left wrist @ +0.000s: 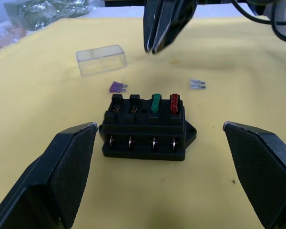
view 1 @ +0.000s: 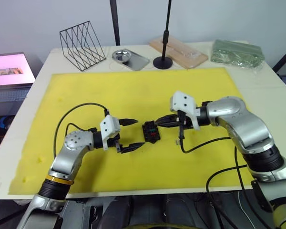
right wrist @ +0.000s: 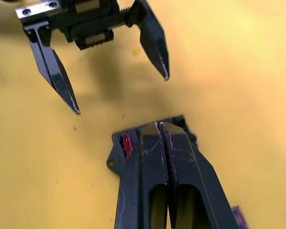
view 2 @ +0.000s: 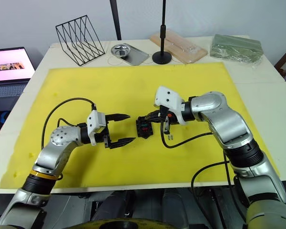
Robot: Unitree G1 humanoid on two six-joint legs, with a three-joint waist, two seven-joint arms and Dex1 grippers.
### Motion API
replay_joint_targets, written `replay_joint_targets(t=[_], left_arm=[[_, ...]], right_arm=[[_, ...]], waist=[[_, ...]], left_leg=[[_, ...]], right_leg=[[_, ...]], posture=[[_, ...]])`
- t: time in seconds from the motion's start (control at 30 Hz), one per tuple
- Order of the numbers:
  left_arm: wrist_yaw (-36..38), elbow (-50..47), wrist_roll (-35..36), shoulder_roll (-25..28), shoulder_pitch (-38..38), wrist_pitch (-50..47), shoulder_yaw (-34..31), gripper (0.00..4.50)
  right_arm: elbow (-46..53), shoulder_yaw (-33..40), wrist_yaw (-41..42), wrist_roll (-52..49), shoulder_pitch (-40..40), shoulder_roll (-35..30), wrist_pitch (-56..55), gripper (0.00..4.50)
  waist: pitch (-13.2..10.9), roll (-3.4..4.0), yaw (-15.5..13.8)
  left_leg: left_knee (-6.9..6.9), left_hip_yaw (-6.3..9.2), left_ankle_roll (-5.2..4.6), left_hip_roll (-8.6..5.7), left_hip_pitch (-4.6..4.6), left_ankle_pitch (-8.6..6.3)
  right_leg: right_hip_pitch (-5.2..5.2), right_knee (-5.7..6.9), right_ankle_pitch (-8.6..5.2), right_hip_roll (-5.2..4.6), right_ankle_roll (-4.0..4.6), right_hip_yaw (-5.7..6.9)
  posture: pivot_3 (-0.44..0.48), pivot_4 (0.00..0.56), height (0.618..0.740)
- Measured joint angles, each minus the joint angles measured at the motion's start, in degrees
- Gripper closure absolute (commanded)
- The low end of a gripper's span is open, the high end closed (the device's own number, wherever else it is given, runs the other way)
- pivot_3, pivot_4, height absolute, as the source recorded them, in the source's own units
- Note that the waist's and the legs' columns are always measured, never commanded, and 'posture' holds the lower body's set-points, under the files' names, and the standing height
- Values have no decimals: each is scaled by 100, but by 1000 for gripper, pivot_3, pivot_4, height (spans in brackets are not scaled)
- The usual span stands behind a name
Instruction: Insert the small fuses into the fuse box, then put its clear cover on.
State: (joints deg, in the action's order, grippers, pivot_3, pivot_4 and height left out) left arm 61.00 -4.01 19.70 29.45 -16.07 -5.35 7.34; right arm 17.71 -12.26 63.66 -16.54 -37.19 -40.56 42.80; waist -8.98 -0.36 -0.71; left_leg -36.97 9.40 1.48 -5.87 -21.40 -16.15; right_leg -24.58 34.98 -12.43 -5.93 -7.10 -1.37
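The fuse box [left wrist: 145, 130] holds the green fuse [left wrist: 156, 102] and red fuse [left wrist: 174, 102]. The left claw [view 1: 131, 134] is spread wide beside it. The right claw [view 1: 158, 123] is pressed together, empty, above it.

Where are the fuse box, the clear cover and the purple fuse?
fuse box [left wrist: 145, 133]: left wrist view, front wall.
clear cover [left wrist: 101, 59]: left wrist view, front side.
purple fuse [left wrist: 116, 87]: left wrist view, plastic body.

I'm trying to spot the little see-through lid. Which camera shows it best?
The left wrist view: the clear cover lies in plain sight on the yellow mat, beyond the fuse box. In the two eye views the right arm covers that spot. The right wrist view looks at the box instead.
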Motion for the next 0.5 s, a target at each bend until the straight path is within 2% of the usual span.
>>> replay_joint_targets(t=[0.07, 0.1, 0.13, 0.23, 0.33, 0.5], left_arm=[[84, -113, 125, 268, -7, -135, -170, 0], [136, -128, 201, 450, -32, -224, -272, 0], [208, -129, 265, 726, -70, -341, -438, 0], [258, 57, 397, 1422, -113, -583, -1171, 0], [253, 173, 457, 1539, -156, -524, -1468, 0], [229, 1011, 352, 1839, 273, -263, -2022, 0]], right_arm=[[114, 291, -48, -117, 112, -149, -6, 4484], [141, 489, -60, -161, 236, -246, -108, 4059], [153, 817, -55, -184, 541, -430, -372, 3900], [-141, 1597, -50, -173, 1326, -865, -876, 2884], [-243, 2080, -138, -189, 1806, -916, -1282, 1751], [-698, 2775, -234, -192, 2476, -1158, -1512, 37]], waist=[[-1, -1, -5], [-1, -2, -10], [-5, -9, -28], [-16, -4, -6], [-15, 2, 13], [-19, 7, 46]], left_leg=[[0, 0, 0, 0, -1, 0], [0, 0, -1, 0, -1, 0], [0, 5, -1, -1, -4, -1], [0, -3, -5, -2, 0, -3], [5, -6, -5, 4, 6, -3], [13, -12, -5, 7, 5, -3]], right_leg=[[0, 0, 0, 0, 0, 0], [1, -1, 0, 0, 0, 1], [4, -2, -1, 0, -1, 7], [5, -2, -1, -1, -1, 6], [5, -1, -2, 1, -1, 3], [-2, -1, -2, 2, 0, -2]], posture=[[0, 150, 740], [0, 150, 740], [0, 150, 740], [0, 150, 740], [0, 150, 740], [0, 150, 740]])
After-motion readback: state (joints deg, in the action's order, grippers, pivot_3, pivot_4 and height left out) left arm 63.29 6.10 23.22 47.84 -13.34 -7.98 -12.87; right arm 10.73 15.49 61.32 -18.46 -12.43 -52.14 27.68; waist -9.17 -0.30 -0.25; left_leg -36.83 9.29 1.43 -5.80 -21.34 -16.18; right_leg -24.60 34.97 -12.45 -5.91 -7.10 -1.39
